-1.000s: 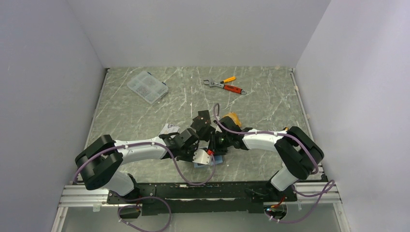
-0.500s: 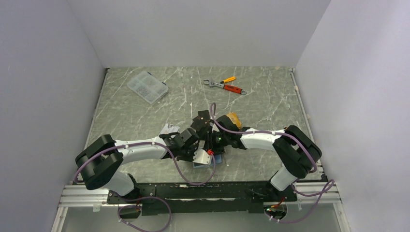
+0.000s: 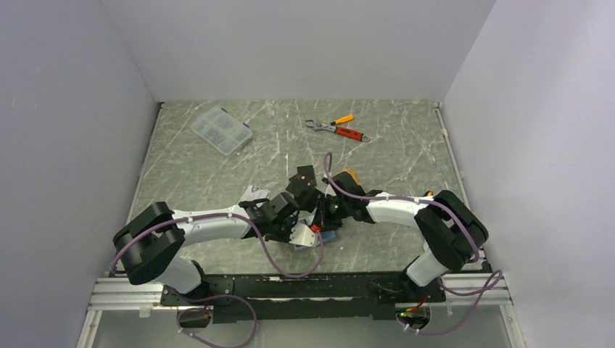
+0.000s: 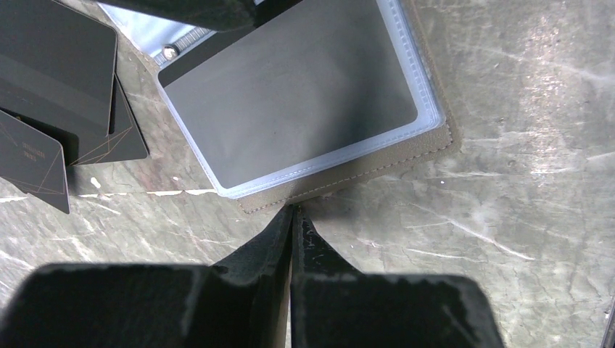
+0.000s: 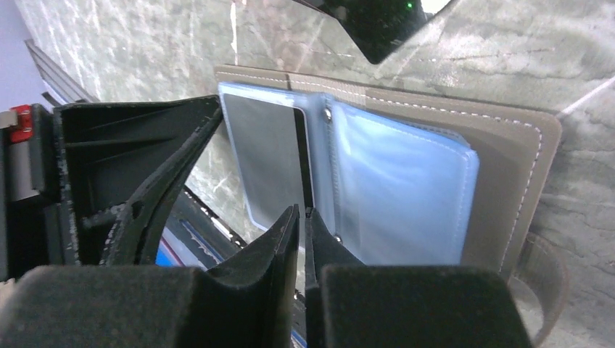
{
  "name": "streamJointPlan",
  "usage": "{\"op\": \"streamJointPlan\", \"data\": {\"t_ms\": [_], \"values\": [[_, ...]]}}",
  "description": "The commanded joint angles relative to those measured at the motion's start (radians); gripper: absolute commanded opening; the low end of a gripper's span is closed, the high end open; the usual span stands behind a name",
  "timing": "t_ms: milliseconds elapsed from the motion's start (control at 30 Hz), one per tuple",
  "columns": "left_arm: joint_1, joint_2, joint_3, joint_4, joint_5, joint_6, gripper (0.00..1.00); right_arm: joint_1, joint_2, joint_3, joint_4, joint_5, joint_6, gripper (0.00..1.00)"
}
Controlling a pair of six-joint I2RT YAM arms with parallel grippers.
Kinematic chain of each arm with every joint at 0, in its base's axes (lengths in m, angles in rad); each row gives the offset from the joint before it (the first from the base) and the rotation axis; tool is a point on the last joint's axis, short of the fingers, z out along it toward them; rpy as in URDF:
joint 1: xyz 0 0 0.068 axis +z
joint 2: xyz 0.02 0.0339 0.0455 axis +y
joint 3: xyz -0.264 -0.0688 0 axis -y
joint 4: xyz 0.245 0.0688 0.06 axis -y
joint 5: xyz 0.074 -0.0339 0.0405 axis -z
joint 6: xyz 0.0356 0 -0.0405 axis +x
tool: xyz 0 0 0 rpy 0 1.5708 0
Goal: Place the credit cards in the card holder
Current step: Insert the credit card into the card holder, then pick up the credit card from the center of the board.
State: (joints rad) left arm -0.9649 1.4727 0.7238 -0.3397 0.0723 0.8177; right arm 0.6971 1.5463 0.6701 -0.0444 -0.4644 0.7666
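– One dark card sits behind the clear window of the card holder. The holder lies open and flat on the table, down near the arm bases, between the two wrists.
– And the other credit cards?
– Several black cards are fanned on the marble just beside the holder, overlapping each other. A sliver of orange-gold card shows by the right arm, farther back.
– Tools?
– The left gripper is pinched fully together with nothing between its fingers. Its tips are at the holder's stitched border, and I can't tell whether they press on it. The right gripper is down to a hairline gap over the spine, near the card's inner edge, and I see nothing clamped in it.
– So the step?
– Looks to me like seating that card fully. To do it well, pin the leather border with the left tips so the holder can't skate on the smooth marble. Then nudge the card's exposed edge with the closed right tips, low and flat, in line with the pocket.
– Risks?
– A slanted push could buckle the soft blue-grey sleeve or catch the metal stud. Short, gentle strokes are the way.
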Motion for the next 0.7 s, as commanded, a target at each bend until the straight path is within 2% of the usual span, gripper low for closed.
{"op": "streamJointPlan", "data": {"t_ms": [0,167,667], "values": [[-0.005,0.005,-0.001,0.013,0.003,-0.008,0.08,0.013,0.013,0.013,-0.017,0.032,-0.016,0.11],[-0.005,0.011,0.002,0.012,0.006,-0.011,0.08,0.028,0.031,0.031,-0.046,0.075,-0.024,0.0],[-0.005,0.019,0.016,0.01,0.012,-0.01,0.06,0.11,0.066,0.081,-0.039,0.1,-0.007,0.0]]}}
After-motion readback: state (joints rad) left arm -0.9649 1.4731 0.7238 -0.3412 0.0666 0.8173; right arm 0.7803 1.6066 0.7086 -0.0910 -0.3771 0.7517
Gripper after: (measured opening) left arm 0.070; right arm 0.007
